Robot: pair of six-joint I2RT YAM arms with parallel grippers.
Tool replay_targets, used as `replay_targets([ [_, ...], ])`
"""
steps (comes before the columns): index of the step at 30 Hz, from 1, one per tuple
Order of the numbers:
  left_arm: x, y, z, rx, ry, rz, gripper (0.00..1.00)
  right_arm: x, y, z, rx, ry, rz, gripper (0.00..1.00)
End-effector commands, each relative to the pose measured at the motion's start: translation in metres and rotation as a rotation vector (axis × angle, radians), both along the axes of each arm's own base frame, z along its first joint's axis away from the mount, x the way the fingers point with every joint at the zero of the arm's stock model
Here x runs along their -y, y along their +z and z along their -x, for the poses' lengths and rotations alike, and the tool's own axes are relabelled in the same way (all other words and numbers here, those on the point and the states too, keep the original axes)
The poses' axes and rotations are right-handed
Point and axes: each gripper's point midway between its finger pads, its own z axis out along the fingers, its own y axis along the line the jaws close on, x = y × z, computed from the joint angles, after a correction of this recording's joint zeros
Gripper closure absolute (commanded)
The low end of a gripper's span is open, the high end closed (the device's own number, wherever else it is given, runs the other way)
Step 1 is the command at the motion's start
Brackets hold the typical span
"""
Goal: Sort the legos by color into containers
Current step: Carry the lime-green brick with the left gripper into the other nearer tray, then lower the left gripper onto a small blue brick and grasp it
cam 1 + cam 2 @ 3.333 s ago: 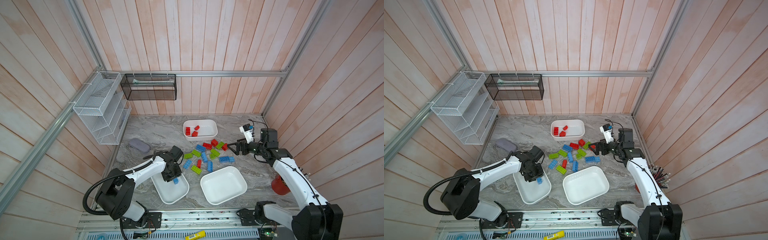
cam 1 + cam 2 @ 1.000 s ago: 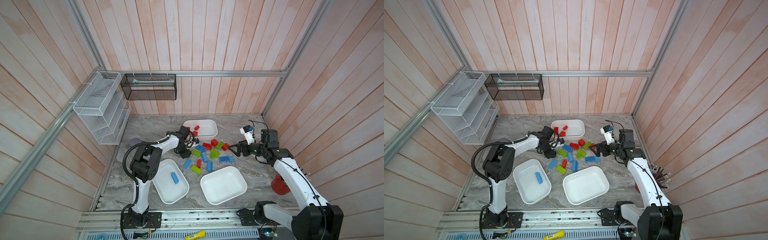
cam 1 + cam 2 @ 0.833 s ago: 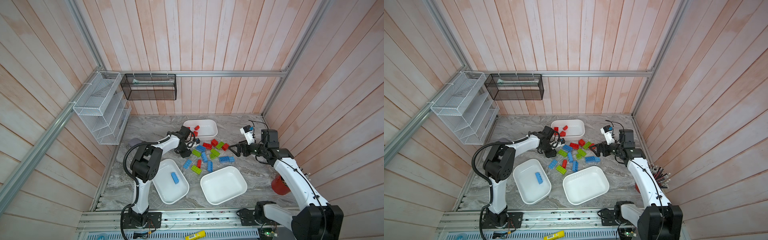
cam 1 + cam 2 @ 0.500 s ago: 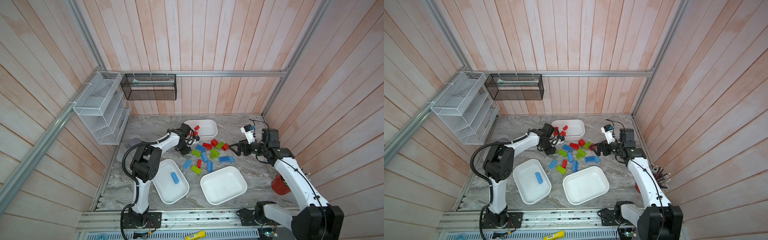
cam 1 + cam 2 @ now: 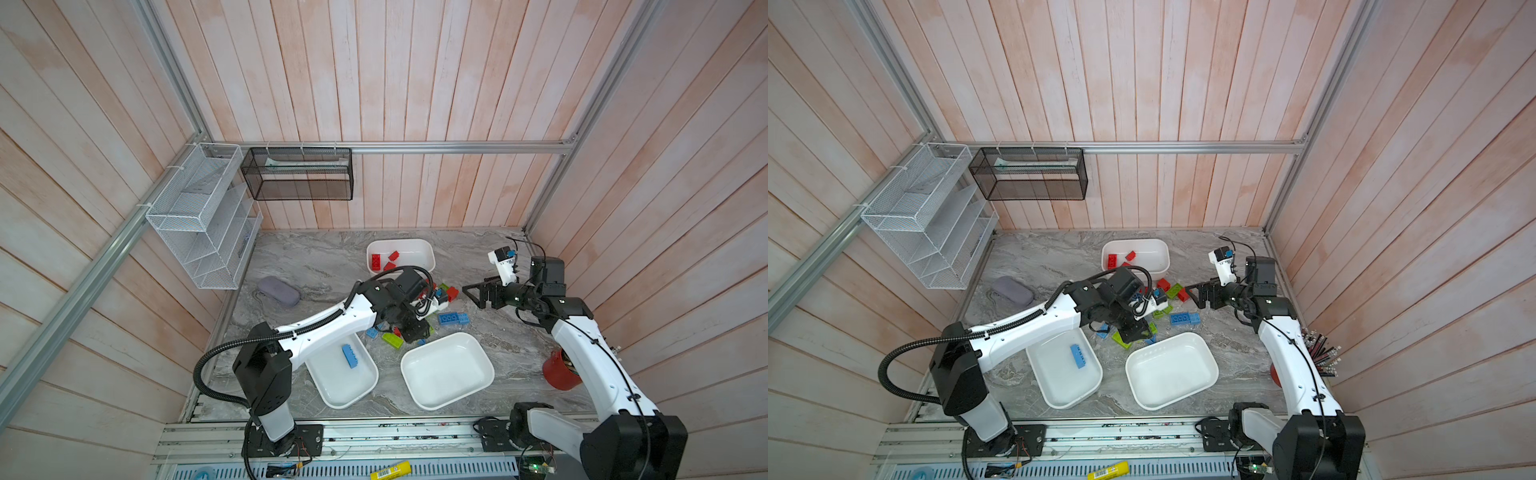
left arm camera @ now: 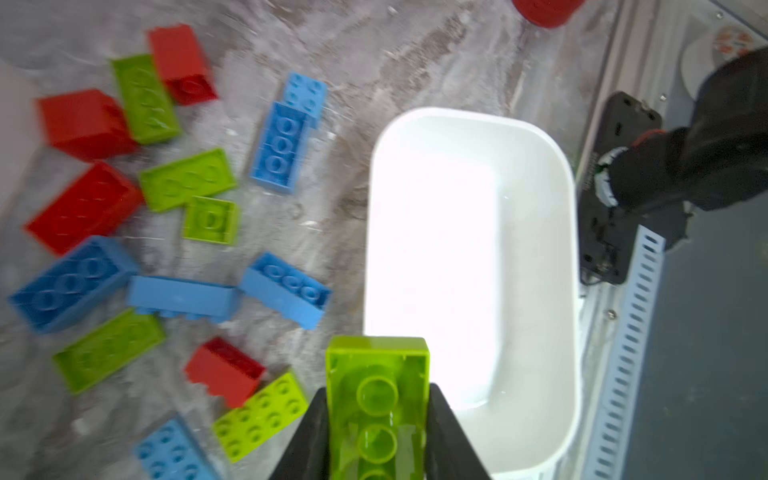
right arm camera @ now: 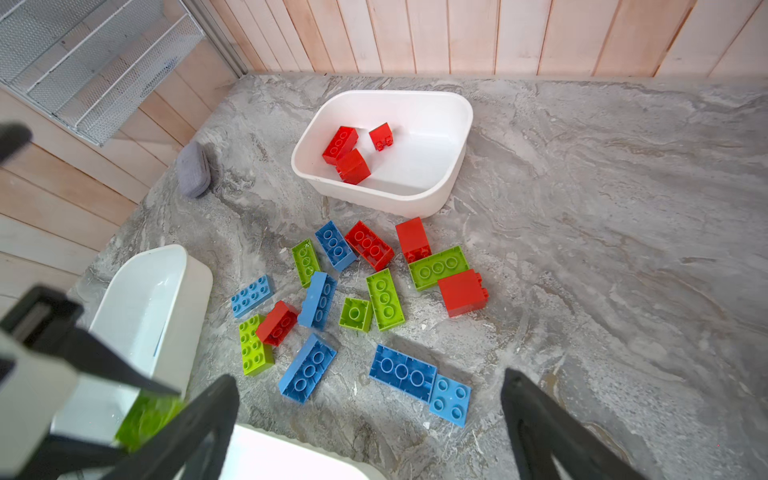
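While L end effector pinches green lego — R gapes.

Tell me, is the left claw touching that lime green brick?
Touching. The left wrist view shows the left gripper with its fingers pressed against opposite sides of the lime green brick, with no gap.

Left claw gripping, right claw spread wide

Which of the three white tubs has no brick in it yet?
The front right tub, bare inside in both top views. The front left tub holds one blue brick, and the back tub holds red bricks.
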Motion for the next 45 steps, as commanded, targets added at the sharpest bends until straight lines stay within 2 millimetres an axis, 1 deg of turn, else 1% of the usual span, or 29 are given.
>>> replay_targets([
  [1, 0.026, -0.021, 0.033, -0.098, -0.009, 0.013, 0.71, 0.005, 0.002, 0.001, 0.019, -0.016, -0.011, 0.02],
  [2, 0.034, -0.027, 0.040, -0.099, -0.027, 0.004, 0.71, 0.007, 0.001, 0.000, 0.019, -0.021, -0.011, 0.02],
  [5, 0.047, -0.046, 0.048, -0.107, -0.053, -0.023, 0.71, 0.010, 0.001, 0.000, 0.024, -0.032, -0.011, 0.02],
  [7, 0.054, -0.058, 0.052, -0.105, -0.073, -0.025, 0.71, 0.012, 0.001, 0.000, 0.026, -0.036, -0.009, 0.02],
  [9, 0.058, -0.071, 0.051, -0.102, -0.073, -0.040, 0.69, 0.013, 0.002, 0.001, 0.028, -0.043, -0.006, 0.02],
  [13, 0.062, -0.086, 0.043, -0.069, -0.068, -0.065, 0.62, 0.016, 0.005, 0.003, 0.036, -0.053, 0.001, 0.02],
  [15, 0.064, -0.091, 0.041, -0.067, -0.063, -0.077, 0.54, 0.017, 0.007, 0.004, 0.038, -0.056, 0.005, 0.02],
  [16, 0.066, -0.090, 0.041, -0.072, -0.067, -0.072, 0.48, 0.018, 0.008, 0.005, 0.040, -0.056, 0.003, 0.02],
  [17, 0.069, -0.085, 0.041, -0.075, -0.068, -0.061, 0.43, 0.018, 0.008, 0.005, 0.042, -0.058, 0.002, 0.02],
  [19, 0.072, -0.067, 0.038, -0.069, -0.063, -0.026, 0.38, 0.018, 0.009, 0.005, 0.041, -0.056, 0.000, 0.02],
  [21, 0.069, -0.043, 0.034, -0.074, -0.056, 0.004, 0.34, 0.019, 0.010, 0.005, 0.041, -0.055, 0.001, 0.02],
  [23, 0.058, -0.026, 0.029, -0.091, -0.038, 0.011, 0.32, 0.017, 0.011, 0.004, 0.043, -0.049, -0.004, 0.02],
  [25, 0.039, -0.012, 0.016, -0.090, 0.002, -0.002, 0.31, 0.016, 0.011, 0.004, 0.039, -0.042, -0.017, 0.02],
  [27, 0.015, -0.003, -0.004, -0.076, 0.070, -0.030, 0.30, 0.013, 0.011, 0.003, 0.037, -0.032, -0.031, 0.02],
  [28, -0.001, -0.001, -0.022, -0.072, 0.129, -0.044, 0.30, 0.013, 0.012, 0.002, 0.038, -0.034, -0.034, 0.02],
  [30, -0.031, -0.004, -0.046, -0.059, 0.232, -0.093, 0.30, 0.013, 0.012, 0.002, 0.037, -0.032, -0.040, 0.02],
  [31, -0.043, -0.006, -0.055, -0.056, 0.275, -0.108, 0.29, 0.013, 0.013, 0.002, 0.037, -0.033, -0.041, 0.02],
  [33, -0.073, -0.016, -0.077, -0.061, 0.388, -0.147, 0.30, 0.013, 0.013, 0.002, 0.036, -0.034, -0.042, 0.02],
  [35, -0.099, -0.028, -0.094, -0.075, 0.492, -0.190, 0.30, 0.013, 0.013, 0.002, 0.035, -0.032, -0.042, 0.02],
  [36, -0.108, -0.034, -0.099, -0.075, 0.528, -0.216, 0.30, 0.013, 0.012, 0.002, 0.030, -0.031, -0.041, 0.02],
  [37, -0.112, -0.040, -0.101, -0.074, 0.539, -0.237, 0.30, 0.013, 0.012, 0.002, 0.029, -0.029, -0.039, 0.02],
  [42, -0.129, -0.083, -0.103, -0.102, 0.640, -0.342, 0.31, 0.014, 0.012, 0.003, 0.025, -0.032, -0.029, 0.02],
  [45, -0.135, -0.099, -0.108, -0.086, 0.672, -0.382, 0.32, 0.014, 0.010, 0.004, 0.021, -0.031, -0.025, 0.02],
])
